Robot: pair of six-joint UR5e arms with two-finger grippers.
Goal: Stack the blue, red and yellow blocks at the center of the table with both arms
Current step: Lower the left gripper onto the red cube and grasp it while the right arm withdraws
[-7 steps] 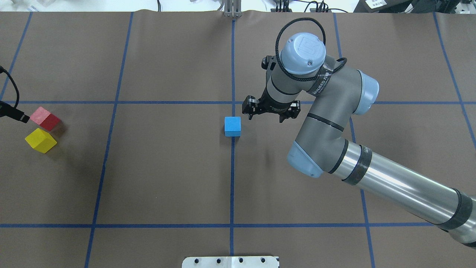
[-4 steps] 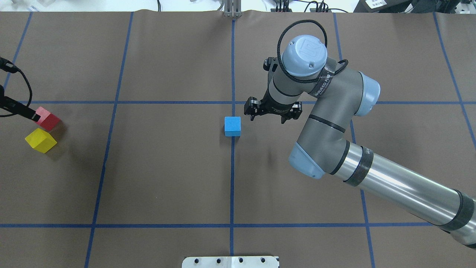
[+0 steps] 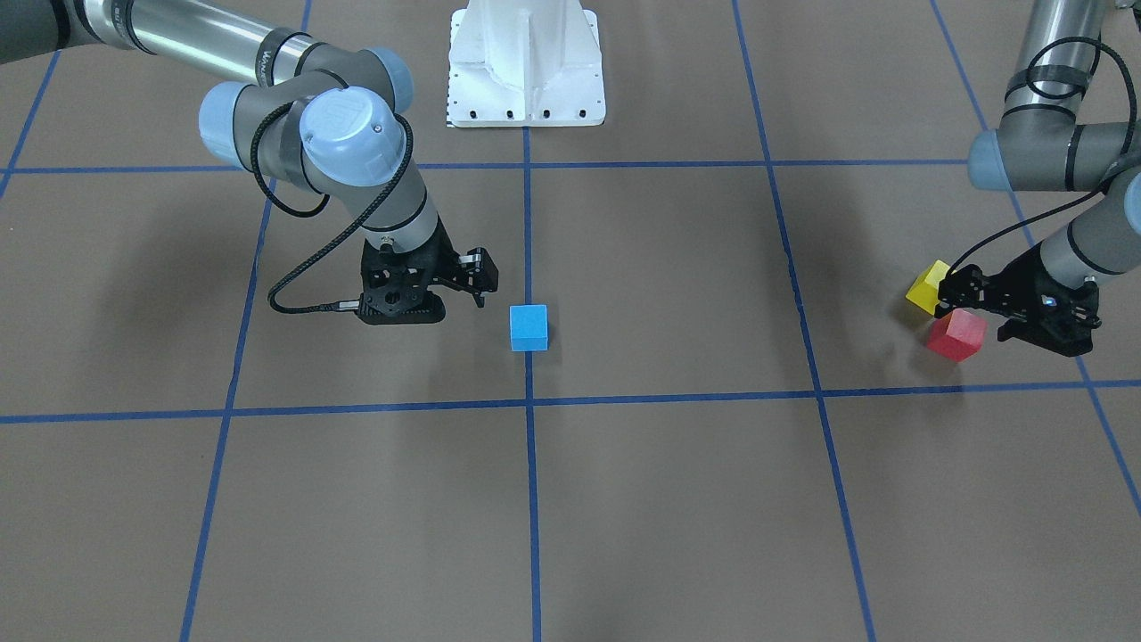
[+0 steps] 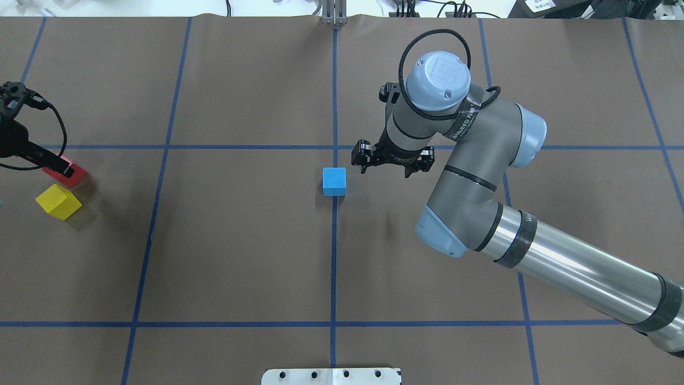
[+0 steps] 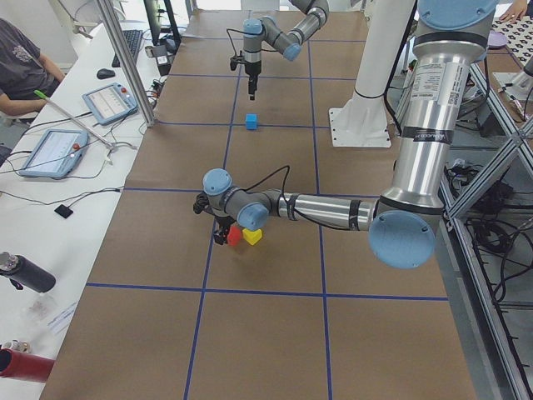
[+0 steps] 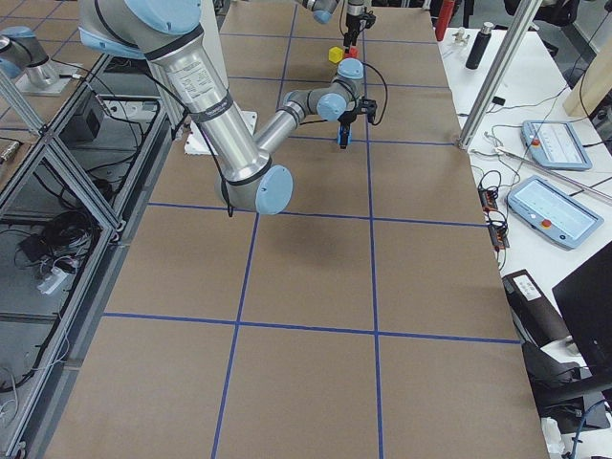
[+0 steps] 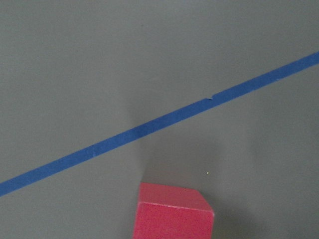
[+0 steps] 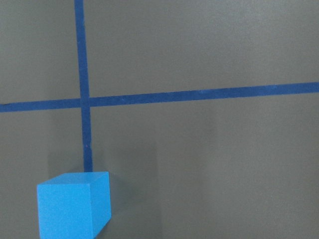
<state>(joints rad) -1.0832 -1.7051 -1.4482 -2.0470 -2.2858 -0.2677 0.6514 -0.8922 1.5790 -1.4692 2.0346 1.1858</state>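
Note:
The blue block [image 4: 334,182] sits on the centre line, also in the front view [image 3: 529,327] and low left in the right wrist view [image 8: 74,209]. My right gripper [image 4: 389,164] hovers just right of it, open and empty. The red block [image 4: 74,174] and the yellow block [image 4: 59,201] sit close together at the far left; the front view shows both, red [image 3: 956,336] and yellow [image 3: 927,285]. My left gripper [image 3: 1016,316] hangs open over the red block, one finger crossing it. The red block shows at the bottom of the left wrist view [image 7: 172,211].
Blue tape lines [image 4: 334,267] divide the brown table into a grid. The white robot base [image 3: 526,62] stands at the robot's edge. Operators' tablets [image 5: 54,150] and cables lie on the far-side bench.
My left gripper has come in from the left edge and now covers part of the red block. My right gripper has stayed just right of the blue block. The blocks have not moved.

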